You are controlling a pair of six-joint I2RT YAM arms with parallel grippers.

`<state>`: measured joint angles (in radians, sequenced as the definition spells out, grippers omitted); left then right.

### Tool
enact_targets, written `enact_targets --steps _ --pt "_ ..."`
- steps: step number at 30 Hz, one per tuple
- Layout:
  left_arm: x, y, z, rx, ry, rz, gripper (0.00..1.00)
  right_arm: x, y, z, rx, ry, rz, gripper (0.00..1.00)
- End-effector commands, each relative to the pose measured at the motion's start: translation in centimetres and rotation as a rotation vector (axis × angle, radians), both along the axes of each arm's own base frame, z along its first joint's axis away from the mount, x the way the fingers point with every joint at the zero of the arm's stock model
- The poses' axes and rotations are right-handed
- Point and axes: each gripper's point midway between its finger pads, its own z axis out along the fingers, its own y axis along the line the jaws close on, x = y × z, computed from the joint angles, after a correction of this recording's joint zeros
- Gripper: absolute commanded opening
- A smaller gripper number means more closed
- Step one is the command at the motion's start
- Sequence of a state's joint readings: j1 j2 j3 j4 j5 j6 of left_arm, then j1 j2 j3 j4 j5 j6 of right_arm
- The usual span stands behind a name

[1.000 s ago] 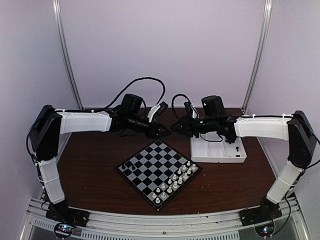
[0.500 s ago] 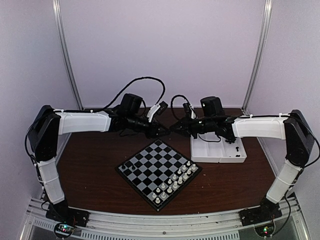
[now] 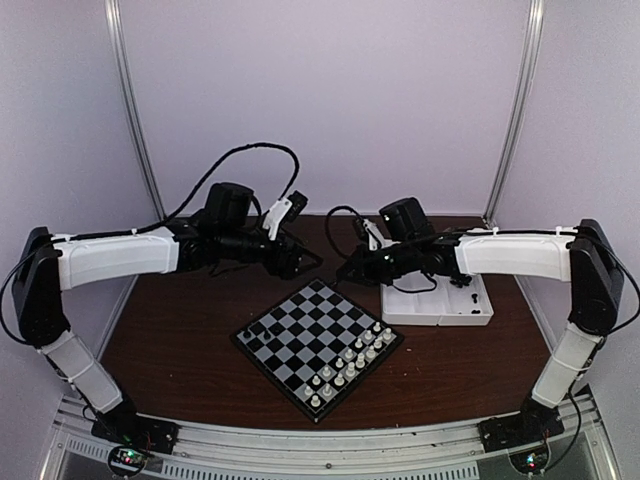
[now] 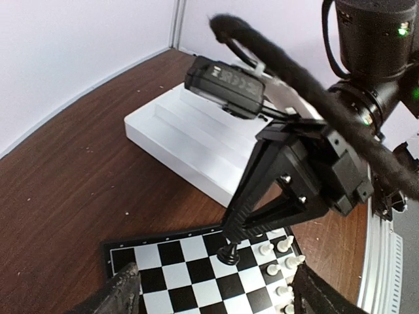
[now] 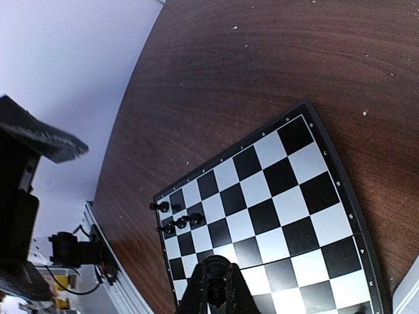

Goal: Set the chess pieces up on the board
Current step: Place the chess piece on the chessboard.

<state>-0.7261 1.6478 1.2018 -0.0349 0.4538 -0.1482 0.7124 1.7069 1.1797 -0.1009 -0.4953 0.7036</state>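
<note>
Right gripper [image 4: 230, 235] near far corner of chessboard [image 3: 318, 340], fingers narrow, pinching one black chess piece [image 4: 229, 253]; touching square or not, cannot tell. Left gripper [image 3: 306, 262] just beside, fingers [image 4: 121, 293] wide, holding nothing. Four black pieces [image 5: 182, 222] at left corner. White pieces [image 3: 350, 365] along near-right side. White tray [image 3: 440, 305] right of board.
</note>
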Motion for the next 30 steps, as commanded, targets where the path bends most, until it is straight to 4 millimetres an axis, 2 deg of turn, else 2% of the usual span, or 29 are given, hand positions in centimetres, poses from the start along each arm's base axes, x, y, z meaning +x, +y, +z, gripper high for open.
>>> enact_targets --steps 1,7,11,14,19,30 --pt "1.2 4.7 0.2 0.043 -0.031 0.232 0.8 -0.9 0.6 -1.3 -0.252 -0.127 0.047 0.0" --pt "2.6 13.7 -1.1 0.114 0.001 0.586 0.79 -3.0 2.2 -2.8 -0.475 -0.228 0.155 0.0" --pt "2.4 16.9 -1.9 0.142 0.002 0.708 0.79 -4.3 3.6 -4.7 -0.595 -0.258 0.229 0.0" --pt "2.3 17.9 -2.1 0.154 -0.001 0.745 0.79 -5.6 4.1 -6.1 -0.681 -0.281 0.275 0.0" --pt "2.2 18.2 -2.3 0.164 -0.007 0.754 0.8 -6.6 4.2 -8.1 -0.754 -0.302 0.296 0.0" --pt "2.4 18.1 -2.9 0.178 -0.002 0.752 0.8 -6.5 4.4 -10.0 -0.76 -0.33 0.268 0.03"
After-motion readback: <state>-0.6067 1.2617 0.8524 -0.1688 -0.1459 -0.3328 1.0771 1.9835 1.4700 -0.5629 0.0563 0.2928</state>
